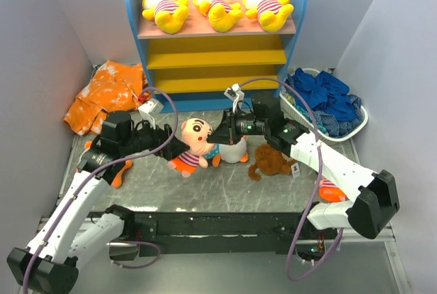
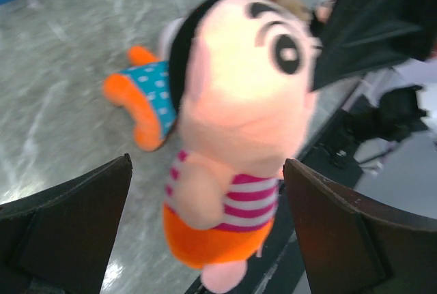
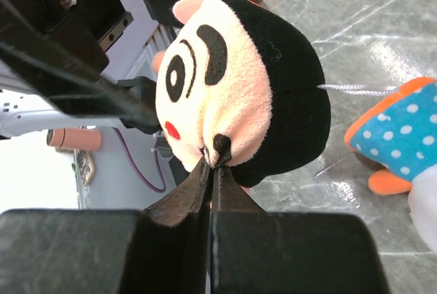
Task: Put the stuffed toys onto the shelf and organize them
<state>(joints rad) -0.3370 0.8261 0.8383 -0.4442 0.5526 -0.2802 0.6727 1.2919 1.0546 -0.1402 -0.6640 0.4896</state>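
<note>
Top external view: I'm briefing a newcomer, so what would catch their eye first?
A big-headed striped doll mid-table, pinched at the head by the right gripper, with the left gripper open around it. Behind, three yellow toys lie in a row on the pink top board of the shelf.

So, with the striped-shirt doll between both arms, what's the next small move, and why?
Probably close the left gripper on the doll: its jaws stand open either side of the torso, while the right gripper only pinches the head's edge, likely a weak hold for carrying it to the shelf.
</note>
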